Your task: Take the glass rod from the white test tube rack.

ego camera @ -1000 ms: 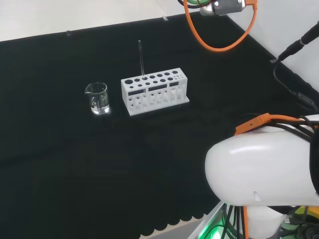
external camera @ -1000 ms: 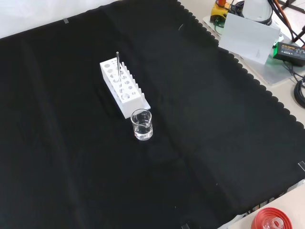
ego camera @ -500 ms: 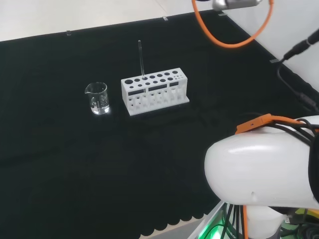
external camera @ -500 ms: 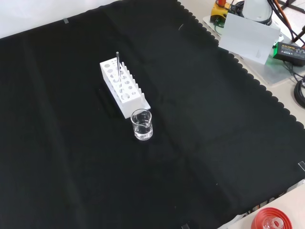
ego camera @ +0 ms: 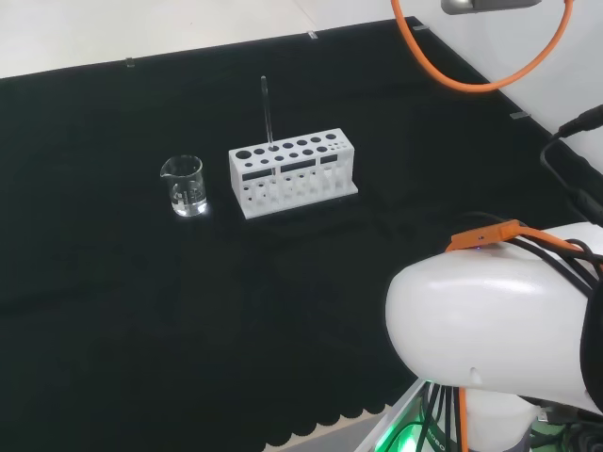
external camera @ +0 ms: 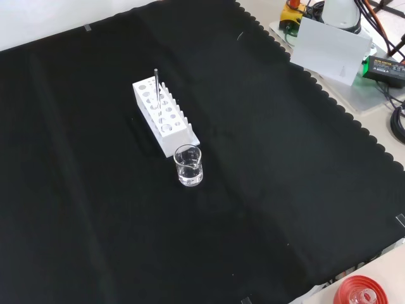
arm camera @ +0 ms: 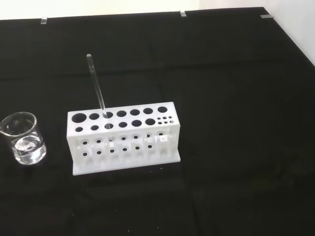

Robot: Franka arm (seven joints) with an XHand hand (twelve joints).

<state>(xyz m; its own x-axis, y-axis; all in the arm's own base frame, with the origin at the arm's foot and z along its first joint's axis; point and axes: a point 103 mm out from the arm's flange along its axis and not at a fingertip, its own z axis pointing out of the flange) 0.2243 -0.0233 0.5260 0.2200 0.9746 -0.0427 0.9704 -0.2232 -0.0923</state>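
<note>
The orange cable (ego camera: pixel 471 80) loop at the head view's top has swung rightward — upward too.

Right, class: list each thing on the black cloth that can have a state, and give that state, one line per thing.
Glass rod: standing in a hole of the rack, leaning slightly, not yet taken.
White test tube rack: upright on the cloth, its other holes empty.
Beaker: upright beside the rack, apart from it, with a little clear liquid at the bottom.

A smooth white arm link (ego camera: pixel 490 330) (rounded, glossy) carries orange and black cables (ego camera: pixel 490 231).
</note>
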